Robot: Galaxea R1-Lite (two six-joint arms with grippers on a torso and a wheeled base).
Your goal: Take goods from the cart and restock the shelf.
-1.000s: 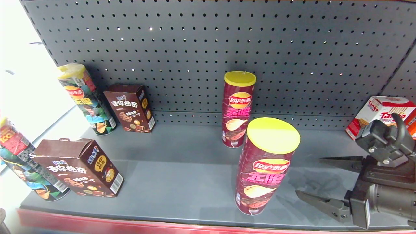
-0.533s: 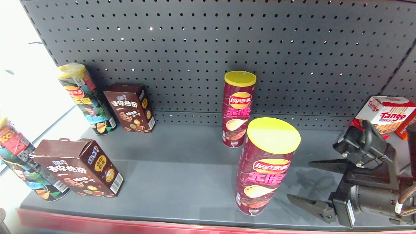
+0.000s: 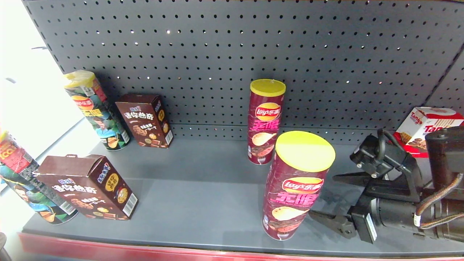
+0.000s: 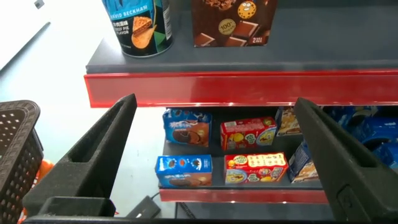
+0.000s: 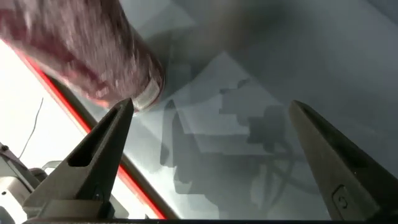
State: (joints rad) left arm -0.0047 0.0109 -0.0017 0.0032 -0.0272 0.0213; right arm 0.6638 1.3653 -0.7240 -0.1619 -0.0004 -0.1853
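Two maroon chip cans with yellow lids stand upright on the grey shelf (image 3: 203, 188): one near the front edge (image 3: 295, 185), the other behind it by the pegboard (image 3: 265, 121). My right gripper (image 3: 322, 195) lies low over the shelf just right of the front can, open, with its lower fingertip close to the can's base. In the right wrist view the same can (image 5: 81, 50) sits beside one finger, and nothing is between the open right gripper's (image 5: 211, 109) fingers. My left gripper (image 4: 214, 102) is open below the shelf's red front edge (image 4: 242, 90).
Brown cookie boxes (image 3: 88, 192) (image 3: 145, 119) and dark chip cans (image 3: 96, 108) (image 3: 25, 181) fill the shelf's left side. A red-and-white wafer box (image 3: 424, 125) leans at the back right. A dark basket (image 4: 15, 149) and lower shelves with boxed goods (image 4: 249, 152) lie below.
My right gripper has slid left along the shelf toward the front chip can, staying open. The cans and boxes have not moved.
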